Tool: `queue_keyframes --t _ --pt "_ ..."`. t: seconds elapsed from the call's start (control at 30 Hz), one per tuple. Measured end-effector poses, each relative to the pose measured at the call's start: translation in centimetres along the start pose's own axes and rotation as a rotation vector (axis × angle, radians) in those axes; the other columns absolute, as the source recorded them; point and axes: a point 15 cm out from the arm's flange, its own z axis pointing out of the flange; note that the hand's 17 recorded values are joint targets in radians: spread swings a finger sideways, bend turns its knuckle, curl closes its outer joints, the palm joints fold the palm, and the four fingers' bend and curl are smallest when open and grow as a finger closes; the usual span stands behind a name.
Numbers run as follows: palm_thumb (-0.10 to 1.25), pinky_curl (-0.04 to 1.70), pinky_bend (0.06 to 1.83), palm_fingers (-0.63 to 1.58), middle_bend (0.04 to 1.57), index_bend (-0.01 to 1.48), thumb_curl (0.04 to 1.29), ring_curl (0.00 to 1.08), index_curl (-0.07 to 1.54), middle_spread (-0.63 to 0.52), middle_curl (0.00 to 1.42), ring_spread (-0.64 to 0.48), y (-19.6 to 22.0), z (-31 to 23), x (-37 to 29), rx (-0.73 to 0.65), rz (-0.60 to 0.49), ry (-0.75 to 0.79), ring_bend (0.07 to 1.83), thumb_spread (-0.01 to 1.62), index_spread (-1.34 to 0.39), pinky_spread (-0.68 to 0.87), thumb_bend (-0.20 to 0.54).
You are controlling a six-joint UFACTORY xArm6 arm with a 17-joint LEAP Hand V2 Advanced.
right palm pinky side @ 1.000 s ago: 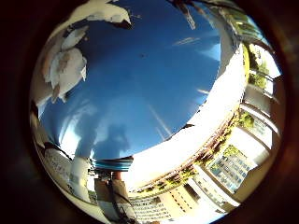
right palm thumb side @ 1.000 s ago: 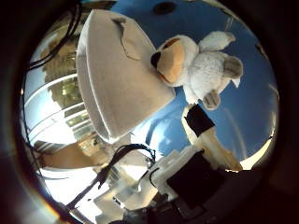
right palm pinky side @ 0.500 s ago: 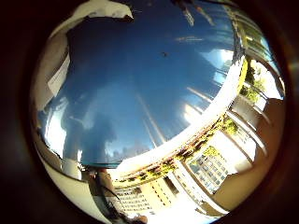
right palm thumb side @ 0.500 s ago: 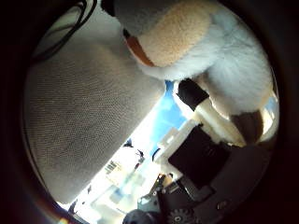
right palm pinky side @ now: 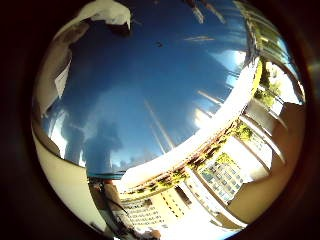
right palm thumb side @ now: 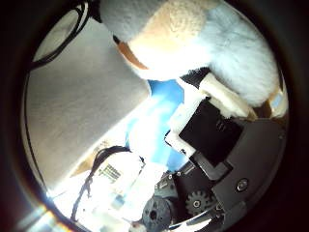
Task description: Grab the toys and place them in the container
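Robot hand [right palm thumb side: 212,159] closes in on plush dog [right palm thumb side: 193,43]
The toy fills more of the view than before, beside a beige fabric container [right palm thumb side: 77,111]; finger state unclear.

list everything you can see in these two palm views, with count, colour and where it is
plush toy: 1, white and tan, fills much of the thumb side view, close to the palm, beside the container
container: 1, beige fabric wall, on the blue surface next to the plush toy
table surface: 1, glossy blue, fills most of the little finger side view
buildings: several, pale, with green trees, beyond the table's edge
hand: 1, white and black parts with a gear, next to the plush toy; whether the fingers are curled cannot be told
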Motion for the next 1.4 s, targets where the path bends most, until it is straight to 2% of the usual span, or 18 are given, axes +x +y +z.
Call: queue_keyframes --t 0.17,0.47,0.63,0.9,1.03,1.17,1.4 --pt "1.01 0.74 1.28 1.01 1.05 0.39 0.64 0.72 0.25 -0.23 0.93 -0.06 2.1 -2.2 1.6 0.04 0.021 -0.03 1.35 1.06 -0.7 0.29 0.041" --pt "1.01 0.87 1.39 0.9 1.14 0.55 0.74 0.78 0.32 -0.23 1.04 -0.1 9.3 -9.0 2.1 0.078 -0.019 -0.028 1.41 1.08 -0.91 0.22 0.0" --pt "1.0 0.92 1.43 0.86 1.18 0.6 0.78 0.81 0.38 -0.23 1.07 -0.11 12.1 -14.4 -0.1 0.153 -0.056 0.0 1.45 1.08 -1.0 0.2 -0.009" --pt "0.99 0.97 1.48 0.8 1.23 0.64 0.84 0.83 0.52 -0.23 1.1 -0.11 15.2 -23.6 -5.9 0.263 -0.151 -0.05 1.49 1.09 -1.11 0.17 -0.01" --pt "0.99 0.99 1.5 0.77 1.26 0.63 0.87 0.84 0.61 -0.22 1.1 -0.11 15.4 -26.9 -10.1 0.315 -0.231 -0.076 1.52 1.09 -1.15 0.16 -0.01" --pt "0.98 1.0 1.52 0.75 1.29 0.62 0.89 0.84 0.69 -0.22 1.1 -0.11 14.8 -27.7 -14.2 0.328 -0.281 -0.093 1.53 1.09 -1.19 0.16 -0.011" --pt "0.97 1.01 1.54 0.72 1.32 0.57 0.91 0.84 0.86 -0.21 1.1 -0.12 11.3 -29.0 -22.1 0.387 -0.328 -0.107 1.57 1.09 -1.24 0.15 -0.011"
